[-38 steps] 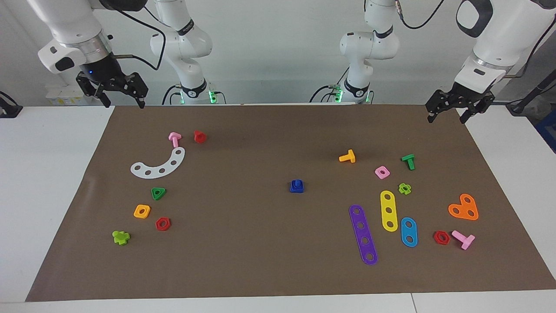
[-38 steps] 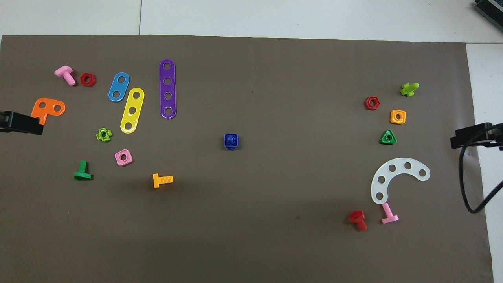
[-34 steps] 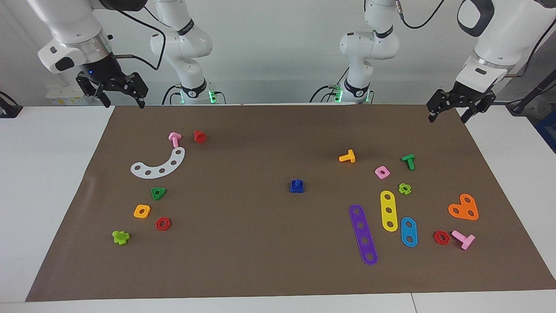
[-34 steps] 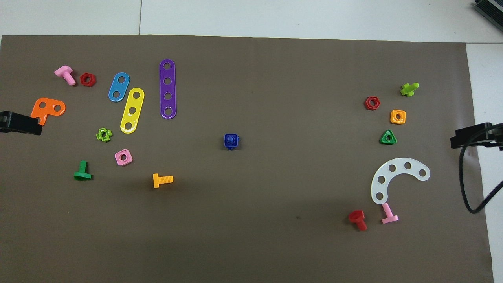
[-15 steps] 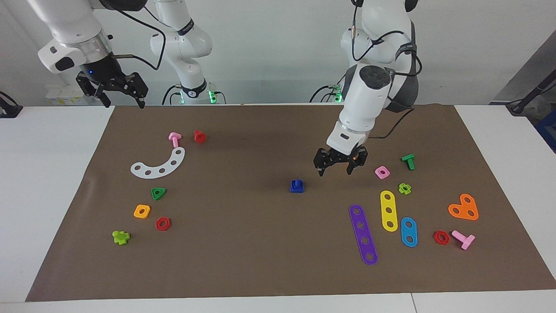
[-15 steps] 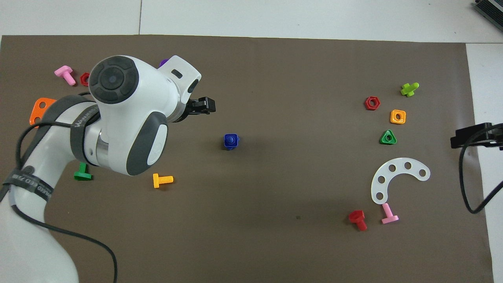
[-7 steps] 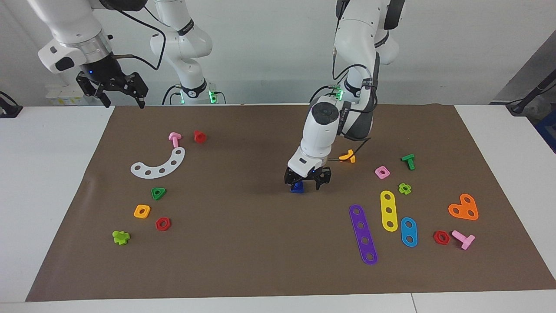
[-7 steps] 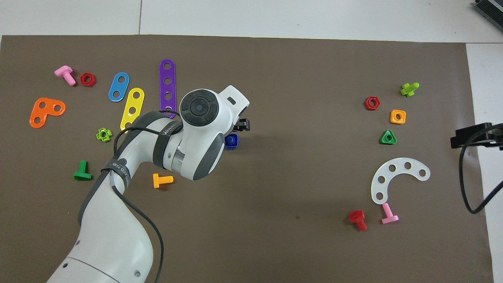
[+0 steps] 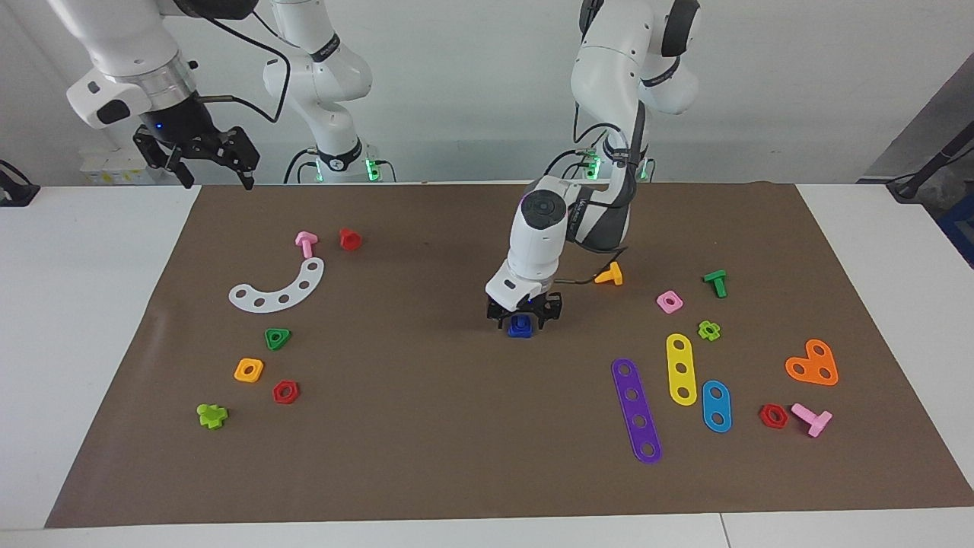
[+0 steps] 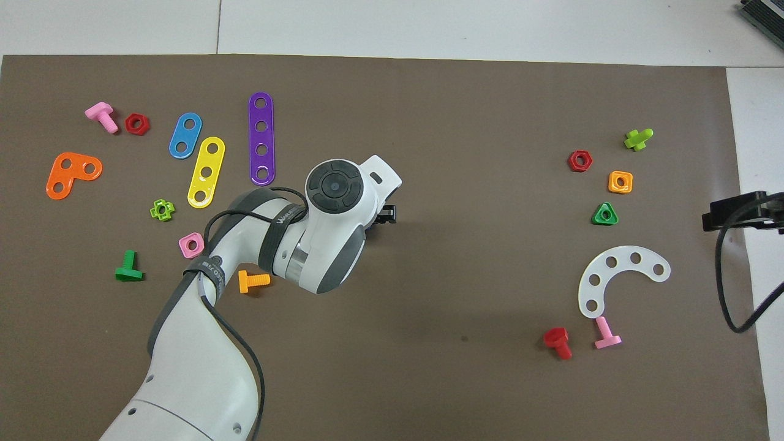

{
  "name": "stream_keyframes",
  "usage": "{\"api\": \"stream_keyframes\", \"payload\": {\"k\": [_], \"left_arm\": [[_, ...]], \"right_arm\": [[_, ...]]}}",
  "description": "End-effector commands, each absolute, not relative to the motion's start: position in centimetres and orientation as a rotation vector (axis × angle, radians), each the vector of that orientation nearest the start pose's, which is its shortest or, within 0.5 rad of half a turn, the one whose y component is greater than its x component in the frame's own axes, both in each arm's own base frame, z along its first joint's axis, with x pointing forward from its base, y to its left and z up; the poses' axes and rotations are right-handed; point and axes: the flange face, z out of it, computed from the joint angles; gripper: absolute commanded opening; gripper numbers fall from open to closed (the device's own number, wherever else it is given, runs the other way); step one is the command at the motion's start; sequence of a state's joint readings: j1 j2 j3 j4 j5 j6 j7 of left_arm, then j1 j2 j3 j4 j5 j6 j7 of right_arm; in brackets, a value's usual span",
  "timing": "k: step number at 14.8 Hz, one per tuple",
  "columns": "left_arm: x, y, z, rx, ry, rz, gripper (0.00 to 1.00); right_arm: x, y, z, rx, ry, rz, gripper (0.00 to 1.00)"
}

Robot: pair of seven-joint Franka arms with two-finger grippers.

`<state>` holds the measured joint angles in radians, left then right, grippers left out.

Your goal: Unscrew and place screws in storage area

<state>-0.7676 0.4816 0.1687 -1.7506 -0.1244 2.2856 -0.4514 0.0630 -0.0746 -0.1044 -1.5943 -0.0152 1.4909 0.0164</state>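
The blue screw sits in a blue square nut at the middle of the brown mat. My left gripper is low over it, its fingers apart on either side of the blue piece. I cannot tell whether they touch it. In the overhead view the left arm's wrist hides the screw. My right gripper waits open in the air over the middle of the mat's side edge at the right arm's end. No marked storage area is in view.
An orange bolt, pink nut, green bolt and coloured strips lie toward the left arm's end. A white arc, red bolt, pink bolt and several nuts lie toward the right arm's end.
My left arm has swung in from the middle of the mat's side edge and come down over the blue screw, and its fingers have narrowed a little. The right arm has not moved.
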Motion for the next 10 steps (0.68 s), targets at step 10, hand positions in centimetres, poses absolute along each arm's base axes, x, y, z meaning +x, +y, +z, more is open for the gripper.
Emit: {"api": "stream_keyframes", "payload": {"k": [10], "left_arm": [[53.55,-38.2,30.68,-3.184,0.149,-0.063,0.52]], "right_arm": [[51.68,-2.31,64.81,-3.127,0.102,0.034,1.0]]}}
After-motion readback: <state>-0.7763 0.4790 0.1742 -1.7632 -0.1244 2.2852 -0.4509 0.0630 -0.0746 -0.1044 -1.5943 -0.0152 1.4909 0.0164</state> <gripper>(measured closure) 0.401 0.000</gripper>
